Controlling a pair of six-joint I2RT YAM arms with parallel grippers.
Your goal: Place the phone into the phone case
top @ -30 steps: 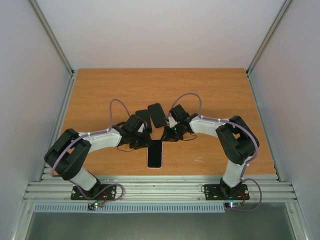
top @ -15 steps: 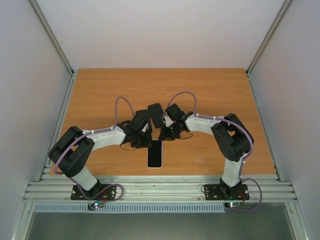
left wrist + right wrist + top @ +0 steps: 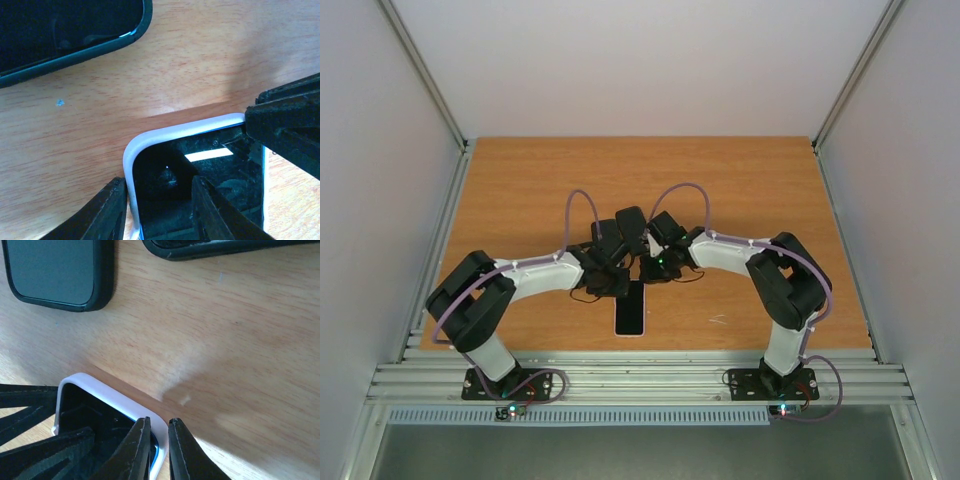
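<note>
Left jaws spread astride white case (image 3: 130, 170); right jaws pinching rim; dark cases (image 3: 55, 270) near.

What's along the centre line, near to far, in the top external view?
Aluminium rail → white-rimmed phone → left end effector and right end effector, together at its far end → dark slab → bare table → back wall.

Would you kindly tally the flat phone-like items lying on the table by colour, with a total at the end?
White-rimmed item: 1
Dark items: 2
Total: 3
</note>
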